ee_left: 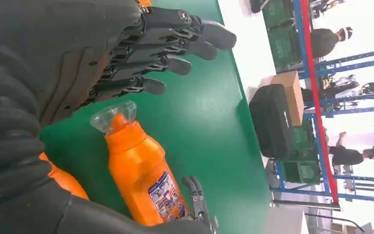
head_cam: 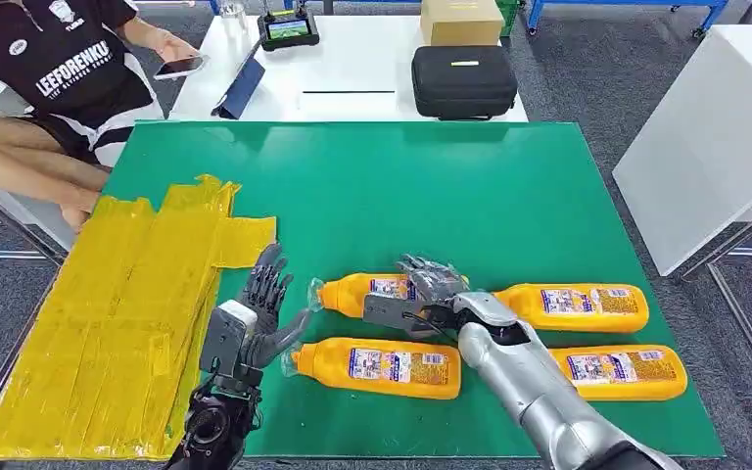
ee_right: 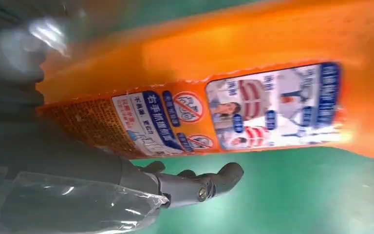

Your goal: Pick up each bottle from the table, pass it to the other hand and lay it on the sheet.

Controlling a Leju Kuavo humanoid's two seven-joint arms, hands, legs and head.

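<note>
Orange plastic bottle (head_cam: 377, 291) lies under the right hand (head_cam: 421, 294).

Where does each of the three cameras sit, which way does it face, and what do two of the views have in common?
Head view: high on the robot, facing forward and down on the green table, four orange bottles and the yellow sheet; both arms enter from below.
Left wrist view: behind the left hand, looking across the table at a bottle; spread fingers show.
Right wrist view: behind the right hand, close on a bottle's label.
Shared: head and right wrist views both show the right hand at the rear-left bottle.
</note>
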